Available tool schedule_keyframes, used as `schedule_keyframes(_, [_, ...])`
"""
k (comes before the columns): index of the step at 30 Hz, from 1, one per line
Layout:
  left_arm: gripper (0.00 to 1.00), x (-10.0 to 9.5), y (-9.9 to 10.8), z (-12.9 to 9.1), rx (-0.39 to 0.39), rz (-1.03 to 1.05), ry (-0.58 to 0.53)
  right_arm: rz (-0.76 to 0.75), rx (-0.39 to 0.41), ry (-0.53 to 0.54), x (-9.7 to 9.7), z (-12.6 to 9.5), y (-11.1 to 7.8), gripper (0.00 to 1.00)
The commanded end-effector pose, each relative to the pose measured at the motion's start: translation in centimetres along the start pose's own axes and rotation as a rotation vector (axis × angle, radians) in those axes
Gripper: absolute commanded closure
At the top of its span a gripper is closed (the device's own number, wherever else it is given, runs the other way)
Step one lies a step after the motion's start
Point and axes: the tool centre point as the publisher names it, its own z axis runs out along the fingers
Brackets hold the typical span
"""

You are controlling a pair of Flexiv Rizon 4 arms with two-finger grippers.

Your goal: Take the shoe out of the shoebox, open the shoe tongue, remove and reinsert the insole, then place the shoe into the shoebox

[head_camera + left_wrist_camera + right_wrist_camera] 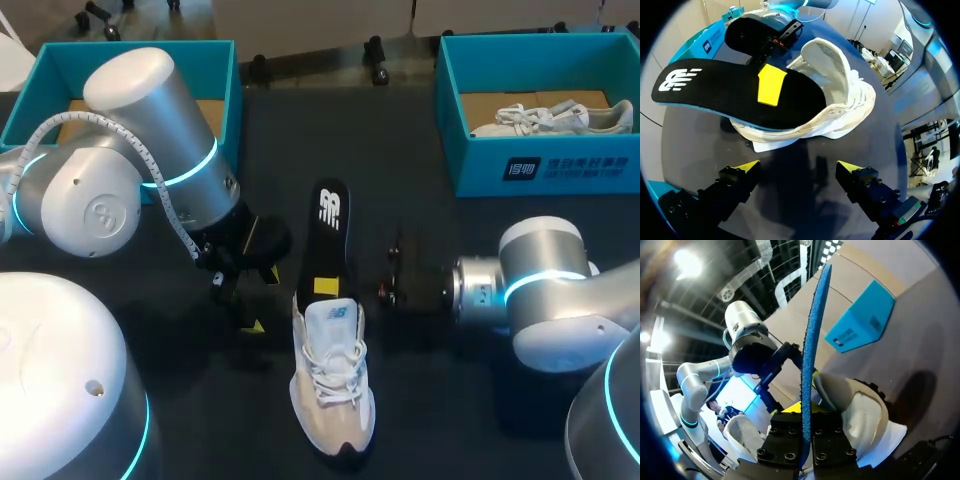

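Shoe (333, 375) lies mid-counter (450, 400): white, laces up, toe toward me. Black insole (328, 225) with a blue underside sticks out of the heel end, one end down inside the shoe, the rest lifted off the counter. My right fingers (326, 287) pinch the insole top and bottom; right arm (545, 290) comes in low, wrist level. My left fingers (746, 167) are spread wide, holding nothing, low beside the shoe; left arm (150, 150) is bent down over them. Teal shoebox (225, 90) back left. Second shoebox (540, 165) back right holds another white shoe (550, 118).
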Motion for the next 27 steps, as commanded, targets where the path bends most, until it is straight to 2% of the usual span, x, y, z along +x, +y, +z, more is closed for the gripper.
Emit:
schedule_keyframes(1, [0.00, 0.0, 0.0, -0.1, -0.002, 0.000, 0.000, 0.017, 0.011, -0.002, -0.2, 0.4, -1.1, 1.00])
schedule_keyframes(14, [0.00, 0.0, 0.0, -0.1, -0.002, 0.000, 0.000, 0.074, 0.054, -0.030, 0.4, 1.1, -2.4, 1.00])
schedule_keyframes(21, [0.00, 0.0, 0.0, -0.1, -0.002, 0.000, 0.000, 0.060, 0.038, -0.035, 0.9, 0.8, -2.6, 1.00])
schedule_keyframes(22, [0.00, 0.0, 0.0, -0.1, -0.002, 0.000, 0.000, 0.055, 0.033, -0.035, 0.9, 0.8, -2.5, 0.95])
schedule_keyframes(23, [0.00, 0.0, 0.0, -0.1, -0.002, 0.000, 0.000, 0.051, 0.031, -0.035, 1.0, 0.8, -2.3, 0.83])
schedule_keyframes(25, [0.00, 0.0, 0.0, -0.1, -0.002, 0.000, 0.000, 0.039, 0.029, -0.037, 1.1, 0.8, -2.0, 0.68])
schedule_keyframes(26, [0.00, 0.0, 0.0, -0.1, -0.002, 0.000, 0.000, 0.032, 0.029, -0.037, 1.2, 0.9, -1.8, 0.64])
schedule_keyframes(27, [0.00, 0.0, 0.0, -0.1, -0.002, 0.000, 0.000, 0.025, 0.032, -0.037, 1.2, 0.9, -1.6, 0.64])
